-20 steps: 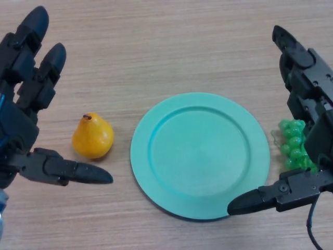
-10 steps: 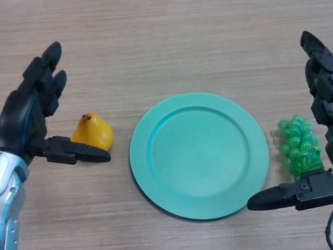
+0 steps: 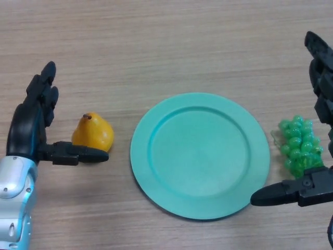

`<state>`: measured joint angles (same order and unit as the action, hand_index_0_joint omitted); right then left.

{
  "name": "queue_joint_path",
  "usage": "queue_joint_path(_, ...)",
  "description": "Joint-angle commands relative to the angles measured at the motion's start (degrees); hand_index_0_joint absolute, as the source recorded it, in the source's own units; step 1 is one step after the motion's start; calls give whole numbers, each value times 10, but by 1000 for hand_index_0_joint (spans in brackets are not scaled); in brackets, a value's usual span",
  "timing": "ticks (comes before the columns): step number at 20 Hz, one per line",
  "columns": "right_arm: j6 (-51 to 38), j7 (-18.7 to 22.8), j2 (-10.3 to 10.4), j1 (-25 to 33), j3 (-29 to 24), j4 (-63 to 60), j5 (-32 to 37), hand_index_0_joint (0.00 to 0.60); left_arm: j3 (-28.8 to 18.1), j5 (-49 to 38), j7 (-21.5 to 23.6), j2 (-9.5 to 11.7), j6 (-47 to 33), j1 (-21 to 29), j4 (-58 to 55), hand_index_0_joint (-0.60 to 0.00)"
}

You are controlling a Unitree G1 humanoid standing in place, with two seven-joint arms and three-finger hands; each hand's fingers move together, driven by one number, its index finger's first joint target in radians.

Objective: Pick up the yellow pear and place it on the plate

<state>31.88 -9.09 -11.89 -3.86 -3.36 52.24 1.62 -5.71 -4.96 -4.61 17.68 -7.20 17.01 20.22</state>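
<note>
I have a wooden table [image 3: 156, 41] filling the frame, and at its centre the biggest item, a teal plate [image 3: 200, 200], lying flat with nothing on it. My right hand [image 3: 317, 190] comes next in bulk, at the right edge of the frame: fingers straight up the edge, thumb reaching toward the plate's lower right rim, spread wide and holding nothing. My left hand [image 3: 28, 133] is at the left edge, also spread wide, its fingers pointing upward and its thumb stretched across the near side of the yellow pear [image 3: 93, 133]. A bunch of green grapes [image 3: 297, 146] sits just right of the plate, between the right hand's fingers and thumb, and I will leave it alone.

The pear stands upright with its stem on top, left of centre, just beside the plate's left rim but apart from it. It sits in the open span of my left hand. I cannot tell whether the thumb touches it.

As I judge it, the grasp is the step in hand. To do it well I would bring the palm in toward the pear's wide lower body, curl the fingers round its far side against the thumb, and close gently so the rounded fruit does not squirt out toward the plate. Lift only once it is held.
</note>
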Motion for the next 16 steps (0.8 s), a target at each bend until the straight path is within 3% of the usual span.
queue_joint_path(1, -86, -1, -13, 15, -22, 19, 24, 0, -20, 29, 35, 23, -113, 52, 35, 0)
queue_joint_path(6, -100, -1, -13, 13, -35, 4, 34, 0, 3, 62, 69, 11, -170, 109, 190, 0)
queue_joint_path(10, -112, 1, -12, 12, -40, -5, 36, 0, 12, 55, 64, -3, -221, 146, 265, 0)
queue_joint_path(12, -111, 2, -12, 12, -41, -5, 37, 0, 14, 61, 69, -4, -234, 149, 277, -199)
queue_joint_path(13, -110, 3, -13, 12, -40, -4, 36, 0, 17, 71, 77, -5, -246, 153, 289, -351)
queue_joint_path(14, -108, 4, -14, 12, -39, -3, 33, 0, 21, 87, 90, -6, -258, 157, 303, -450)
queue_joint_path(15, -105, 7, -15, 14, -34, 0, 25, 0, 36, 143, 124, -2, -274, 161, 332, -600)
queue_joint_path(16, -102, 7, -13, 15, -33, 3, 27, 0, 35, 150, 121, 0, -268, 159, 331, -600)
